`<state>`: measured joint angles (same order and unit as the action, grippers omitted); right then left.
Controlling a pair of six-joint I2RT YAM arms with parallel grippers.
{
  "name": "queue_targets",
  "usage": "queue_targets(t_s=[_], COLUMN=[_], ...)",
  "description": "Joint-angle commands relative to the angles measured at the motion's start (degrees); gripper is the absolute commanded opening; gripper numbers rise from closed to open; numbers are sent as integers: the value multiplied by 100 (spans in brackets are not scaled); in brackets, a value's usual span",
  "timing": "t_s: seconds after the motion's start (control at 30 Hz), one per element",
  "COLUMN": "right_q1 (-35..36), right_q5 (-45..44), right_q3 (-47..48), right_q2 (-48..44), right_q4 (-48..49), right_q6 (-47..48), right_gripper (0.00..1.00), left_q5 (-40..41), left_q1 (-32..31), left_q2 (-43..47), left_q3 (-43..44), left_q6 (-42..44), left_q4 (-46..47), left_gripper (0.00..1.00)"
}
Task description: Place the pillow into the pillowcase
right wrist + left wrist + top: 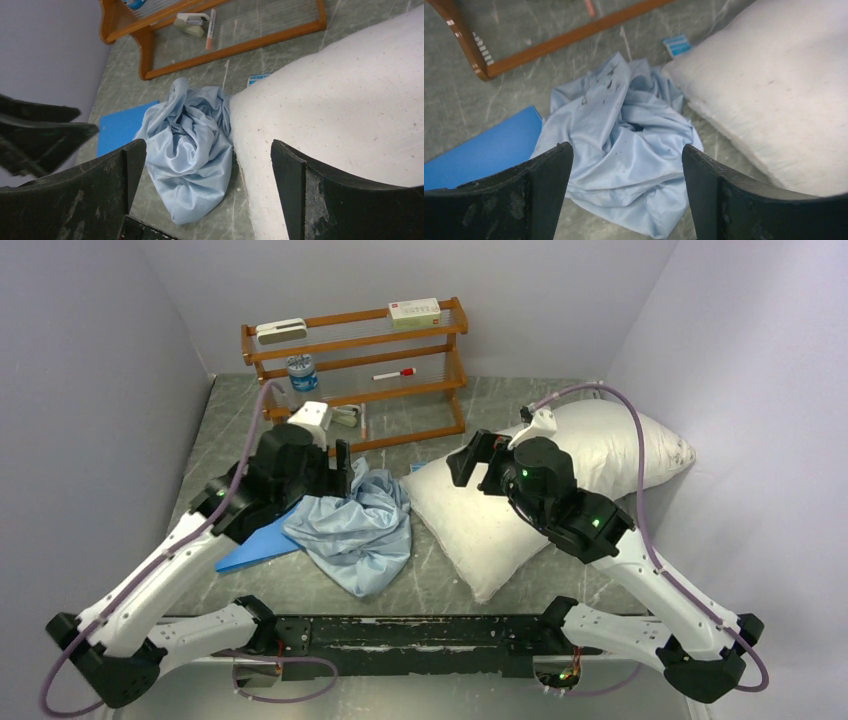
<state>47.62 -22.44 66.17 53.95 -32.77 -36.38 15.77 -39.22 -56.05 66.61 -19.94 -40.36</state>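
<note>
The white pillow (607, 439) (774, 85) (340, 110) lies diagonally across the right half of the table. A crumpled light-blue pillowcase (355, 525) (624, 145) (192, 150) is heaped just left of it, touching its near-left edge. My left gripper (340, 462) (626, 165) hovers open above the pillowcase's left side, with nothing between its fingers. Over the pillow's left part, my right gripper (470, 458) (207, 165) also stands open and empty.
A flat bright-blue sheet (255, 545) (479, 150) lies partly under the pillowcase on its left. At the back stands a wooden rack (355, 360) holding a box, a jar, a marker and a stapler. A small blue-striped card (676, 45) lies by the pillow's corner.
</note>
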Motion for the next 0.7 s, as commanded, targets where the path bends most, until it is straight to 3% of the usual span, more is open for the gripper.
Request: queue_targets(t_s=[0.0,0.17,0.3,0.5,0.67], right_q1=[39,37,37,39,37], right_q5=[21,41,136,273,432], right_q3=[-47,-116,-239,-302,-254], right_q2=[-121,-225,-383,-424,-392], right_q4=[77,99,250,325,338], right_q6=[-86,-73,-54,-72,-102], right_gripper=[100,100,100,100,100], left_q5=[-37,-651,-557,309,95], left_q1=[-42,-42,-42,-1,315], left_q2=[-395,-749,-1080,-1692,-2256], left_q3=[-222,-725,-1165,-1032,-847], left_q6=[-356,-576,-729,-546,-382], left_q4=[-151,375,793,1213,1645], left_gripper=[81,69,61,70,70])
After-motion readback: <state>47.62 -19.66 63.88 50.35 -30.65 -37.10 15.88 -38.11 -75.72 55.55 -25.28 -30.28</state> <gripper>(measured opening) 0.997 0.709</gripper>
